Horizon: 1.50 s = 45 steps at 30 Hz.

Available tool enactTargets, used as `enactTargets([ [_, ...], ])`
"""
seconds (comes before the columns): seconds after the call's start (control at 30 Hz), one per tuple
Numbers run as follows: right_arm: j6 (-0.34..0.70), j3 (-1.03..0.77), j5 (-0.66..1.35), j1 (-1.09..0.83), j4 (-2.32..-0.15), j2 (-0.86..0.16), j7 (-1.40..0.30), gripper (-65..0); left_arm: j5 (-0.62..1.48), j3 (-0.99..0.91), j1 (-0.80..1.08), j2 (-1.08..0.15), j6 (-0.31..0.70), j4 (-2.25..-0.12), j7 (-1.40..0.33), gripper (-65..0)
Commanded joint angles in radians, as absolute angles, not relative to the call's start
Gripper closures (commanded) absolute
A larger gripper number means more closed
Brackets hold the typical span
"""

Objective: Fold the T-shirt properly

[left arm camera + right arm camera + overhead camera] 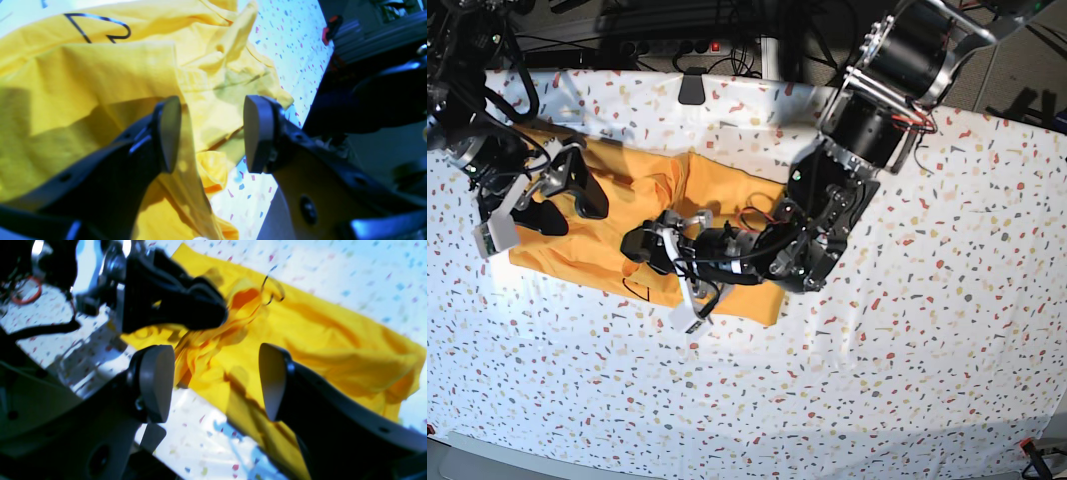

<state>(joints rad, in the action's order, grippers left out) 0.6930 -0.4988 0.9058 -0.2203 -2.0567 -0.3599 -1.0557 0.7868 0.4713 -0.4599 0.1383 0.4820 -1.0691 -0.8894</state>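
Your T-shirt (627, 235) lies rumpled on the speckled table (927, 330), bunched beneath the left gripper (211, 133); the right gripper (217, 383) hovers at its edge, both open and empty. Close carelessly and you'll likely pinch several layers, dragging the fold crooked.

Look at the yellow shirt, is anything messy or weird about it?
Yes. The T-shirt lies rumpled on the speckled table, not flat. Fabric is bunched into ridges near the open left tool, and one edge curls over on itself.
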Motion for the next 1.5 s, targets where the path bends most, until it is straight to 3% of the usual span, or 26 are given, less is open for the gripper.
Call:
enactTargets([
  [0.0, 0.698, -0.505, 0.915, -0.209, -2.07, -0.374, -1.034, -39.4, 0.788, 0.468, -0.485, 0.149, 0.495, -1.087, -0.867, -29.6],
  [0.23, 0.698, -0.505, 0.915, -0.205, -2.07, -0.374, -1.049, -39.4, 0.701, 0.466, -0.485, 0.149, 0.486, -1.087, -0.991, -29.6],
  [0.43, 0.698, -0.505, 0.916, -0.205, -2.07, -0.374, -1.047, -39.4, 0.878, 0.467, -0.479, 0.15, 0.488, -1.087, -1.036, -29.6],
  [0.6, 0.698, -0.505, 0.915, -0.205, -2.07, -0.374, -1.047, -39.4, 0.896, 0.467, -0.45, 0.15, 0.499, -1.087, -1.013, -29.6],
  [0.73, 0.696, -0.505, 0.758, -0.191, -2.06, -0.375, -1.0, -39.4, 0.937, 0.466, -0.434, 0.151, 0.503, -1.087, -0.965, -29.6],
  [0.8, 0.611, -0.505, 0.67, -0.165, -2.033, -0.377, -0.994, -39.4, 0.985, 0.466, -0.429, 0.151, 0.526, -1.087, -0.944, -29.6],
  [1.0, 0.568, -0.604, 0.628, -0.044, -1.826, -0.381, -1.016, -39.4, 0.943, 0.466, -0.429, 0.15, 0.577, -1.087, -0.944, -29.6],
  [1.13, 0.671, -0.703, 0.679, 0.049, -1.668, -0.39, -1.117, -39.4, 0.815, 0.464, -0.474, 0.147, 0.576, -1.087, -0.942, -29.6],
  [1.2, 0.678, -0.729, 0.761, 0.05, -1.591, -0.422, -1.116, -39.4, 0.802, 0.464, -0.501, 0.149, 0.575, -1.087, -0.942, -29.6],
  [1.47, 0.685, -0.737, 0.764, 0.049, -1.267, -0.59, -1.124, -39.5, 0.722, 0.465, -0.534, 0.149, 0.543, -1.087, -0.942, -29.6],
])
